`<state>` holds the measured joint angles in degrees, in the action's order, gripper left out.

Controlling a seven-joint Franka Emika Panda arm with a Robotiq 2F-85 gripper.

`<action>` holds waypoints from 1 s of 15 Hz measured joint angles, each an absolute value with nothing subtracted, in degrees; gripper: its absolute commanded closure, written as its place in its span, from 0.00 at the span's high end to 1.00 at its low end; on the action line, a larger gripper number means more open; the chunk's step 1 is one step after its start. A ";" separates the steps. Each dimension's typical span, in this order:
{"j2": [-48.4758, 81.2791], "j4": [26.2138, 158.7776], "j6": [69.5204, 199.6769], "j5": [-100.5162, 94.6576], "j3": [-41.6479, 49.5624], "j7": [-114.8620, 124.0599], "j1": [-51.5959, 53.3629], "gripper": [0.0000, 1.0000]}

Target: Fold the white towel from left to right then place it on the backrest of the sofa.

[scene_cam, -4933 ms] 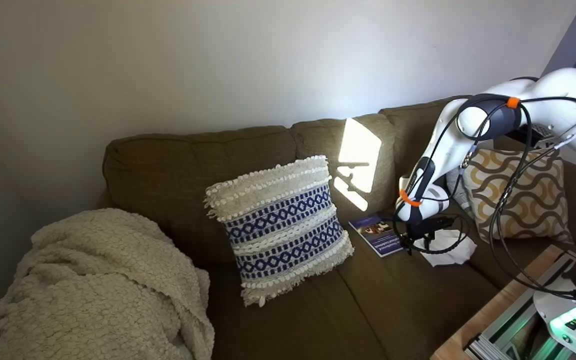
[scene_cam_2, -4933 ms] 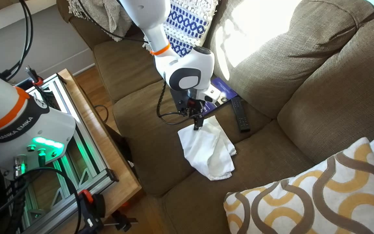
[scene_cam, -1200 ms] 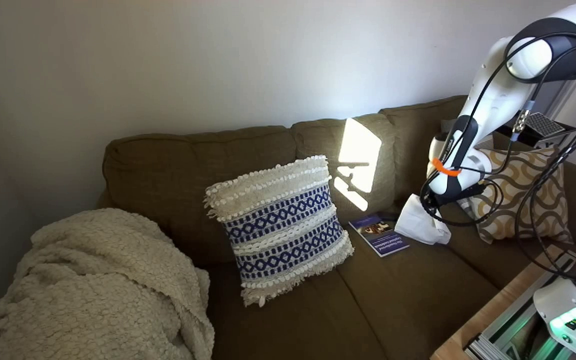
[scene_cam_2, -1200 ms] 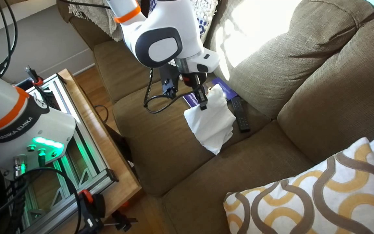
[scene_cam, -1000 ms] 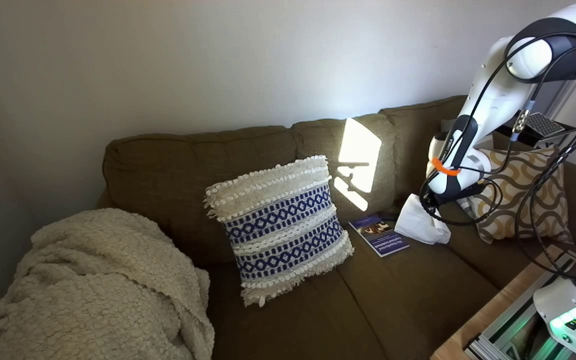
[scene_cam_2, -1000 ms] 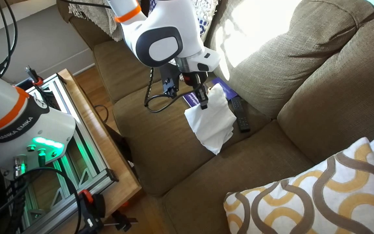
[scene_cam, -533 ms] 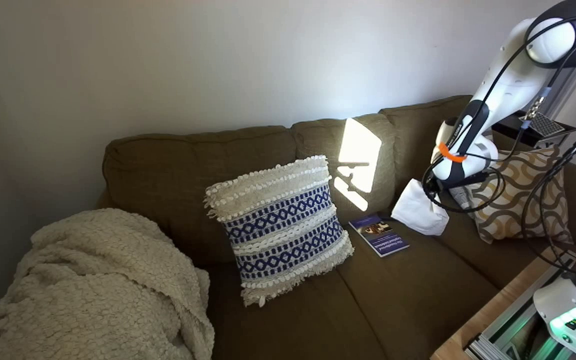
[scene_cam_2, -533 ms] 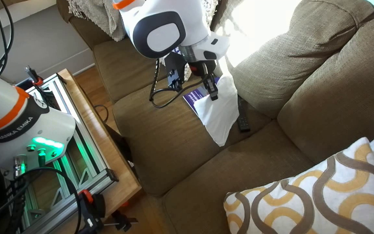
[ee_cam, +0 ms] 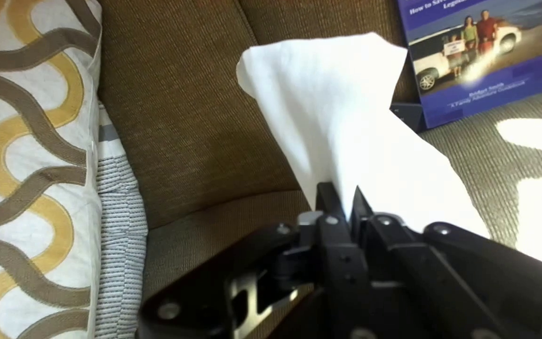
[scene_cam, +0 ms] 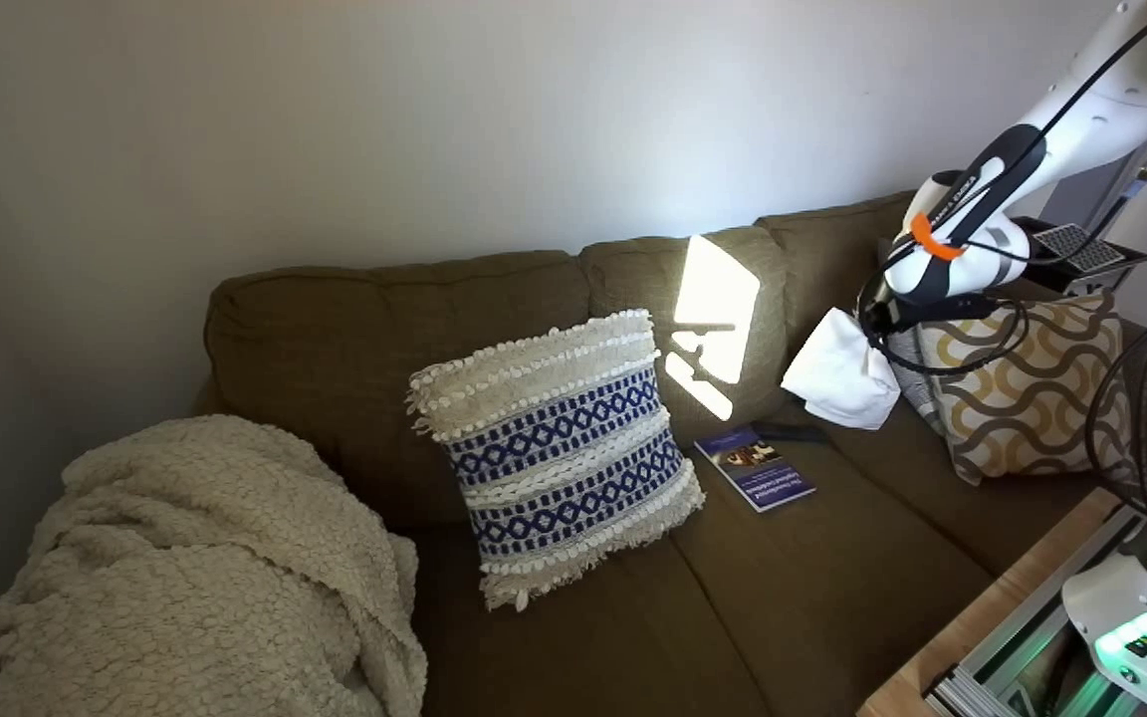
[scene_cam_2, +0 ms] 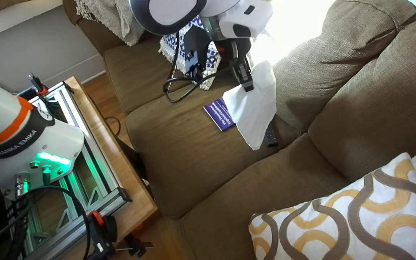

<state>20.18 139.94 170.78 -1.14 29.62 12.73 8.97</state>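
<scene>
Olive-brown fabric covers the sofa (scene_cam: 822, 578), whose padded backrest (scene_cam: 623, 274) catches a bright patch of light (scene_cam: 718, 299) on its middle section. Over the seat (scene_cam_2: 182, 155) reaches the white robot arm (scene_cam: 1096, 119), angled downward. A fleecy cream blanket (scene_cam: 195, 568) lies heaped at the end of the sofa well apart from the arm. Nearer the arm sits the wavy brown-and-yellow pillow (scene_cam_2: 356, 216), and the navy-and-white fringed pillow (scene_cam: 559, 453) leans tilted against the backrest. From the claw (ee_cam: 344, 200) hangs the white towel (scene_cam_2: 255, 104), creased, above the seat and in front of the backrest; whether it brushes the backrest cannot be told. In the wrist view the claw's two black fingers (ee_cam: 344, 254) are drawn nearly together, pinching the cloth between their tips. Below, a purple book (scene_cam: 755, 468) lies flat on the seat near the fringed pillow. Just beside the book is a black remote control (scene_cam_2: 271, 139), partly hidden by the towel in an exterior view.
</scene>
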 measured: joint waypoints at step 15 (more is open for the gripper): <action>12.14 138.89 163.43 -1.16 28.29 14.52 6.28 0.02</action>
